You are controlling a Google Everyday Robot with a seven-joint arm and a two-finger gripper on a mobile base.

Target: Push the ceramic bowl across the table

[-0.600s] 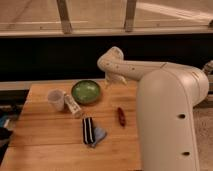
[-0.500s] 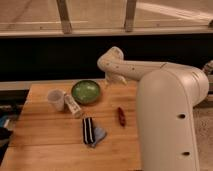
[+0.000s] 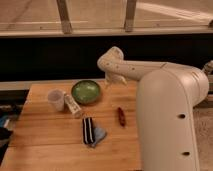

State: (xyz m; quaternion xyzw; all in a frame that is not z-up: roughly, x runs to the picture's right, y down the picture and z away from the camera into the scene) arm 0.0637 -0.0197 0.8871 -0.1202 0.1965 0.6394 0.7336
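Over the table, the gripper hangs just beside the ceramic bowl; its grip — open and empty

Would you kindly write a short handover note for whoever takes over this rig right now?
Gripper: over the far side of the table, just to the right of the glossy green ceramic bowl; I cannot confirm contact.
Bowl: upright on the light wooden plank table, near the far edge, with the small translucent white cup close by on its other side.
Done: the gripper is positioned beside the bowl.
Left: the push across the table; watch the cup, which probably lies in the path.
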